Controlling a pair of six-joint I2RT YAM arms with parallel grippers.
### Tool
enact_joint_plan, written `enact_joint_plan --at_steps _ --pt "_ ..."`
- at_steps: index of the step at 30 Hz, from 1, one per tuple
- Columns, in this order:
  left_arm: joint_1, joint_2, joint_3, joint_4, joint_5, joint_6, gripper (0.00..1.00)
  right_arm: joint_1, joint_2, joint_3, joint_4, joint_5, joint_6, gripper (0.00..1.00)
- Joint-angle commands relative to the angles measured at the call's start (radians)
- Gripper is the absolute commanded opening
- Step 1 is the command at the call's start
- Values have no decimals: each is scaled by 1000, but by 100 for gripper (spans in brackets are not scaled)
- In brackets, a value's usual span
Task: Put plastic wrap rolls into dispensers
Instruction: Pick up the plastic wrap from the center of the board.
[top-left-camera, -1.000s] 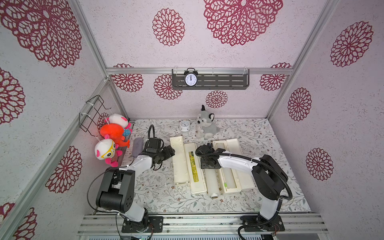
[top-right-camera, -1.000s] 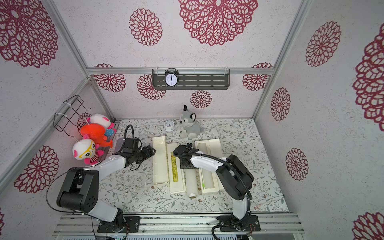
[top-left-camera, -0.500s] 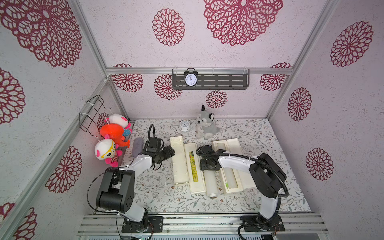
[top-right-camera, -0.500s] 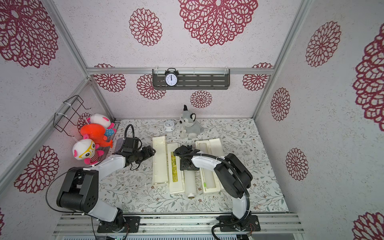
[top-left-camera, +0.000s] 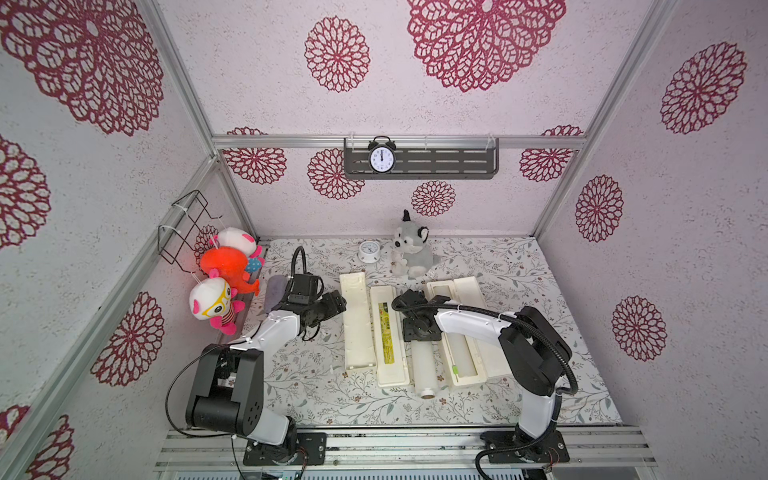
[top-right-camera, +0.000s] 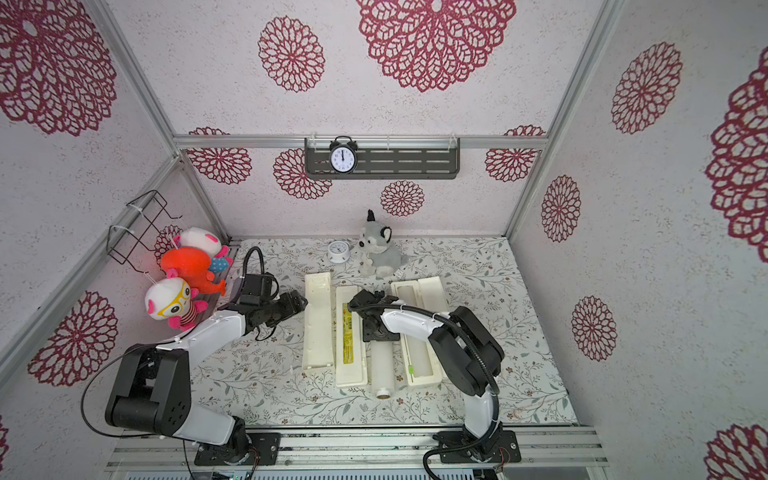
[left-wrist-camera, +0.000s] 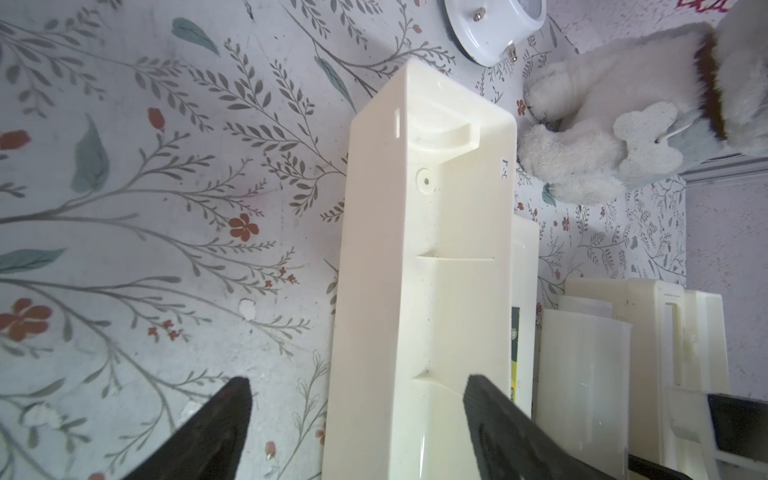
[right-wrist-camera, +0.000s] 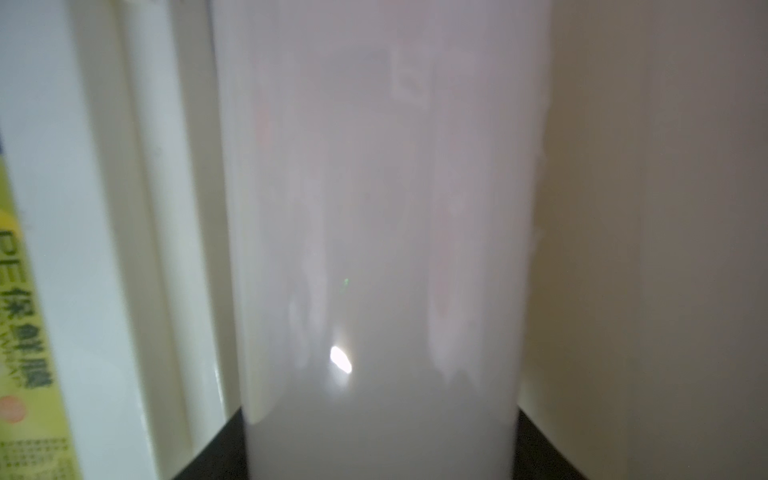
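Plastic wrap roll (top-left-camera: 424, 370), the loose one, lies flat on the desk (top-left-camera: 316, 386) in both top views, in the lane between the left dispenser (top-left-camera: 356, 328) and the right dispenser (top-left-camera: 468, 290), just beside each. Its long axis runs 12 to 6 o'clock, with the tan core end toward 6. A second roll (top-left-camera: 462, 357) looks bedded in the right dispenser (so, by my reckoning, half the job is done). The right claw (top-left-camera: 419, 331) sits over the loose roll's 12 o'clock half. The left claw (top-left-camera: 338, 302) hovers at 9 o'clock of the left dispenser.

From the left wrist, the left claw (left-wrist-camera: 356, 379) is released, spread wide and grasping nothing. The left dispenser (left-wrist-camera: 424, 249) seems to show an open trough, facing up.

From the right wrist, the roll (right-wrist-camera: 382, 208) fills the frame, with black fingertips (right-wrist-camera: 226, 453) flanking it. Whether they are clenched on it or merely straddling it I cannot tell. To pick well, I would squeeze gently across the glossy cylinder, lift it level and keep the axis 12-to-6. I would carry it toward 9 o'clock, where a trough faces up.
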Motion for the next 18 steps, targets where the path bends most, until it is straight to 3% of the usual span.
enact_joint_plan --at_steps 1,12,18 --pt "32 -47 -6 -10 27 19 85 -6 -116 98 -40 85 -49 54" --pt "131 -144 -109 18 89 -21 85 -4 -74 320 -2 -59 -94 52" --pt "140 -182 -110 -28 57 -45 85 18 -4 445 133 -198 -51 52"
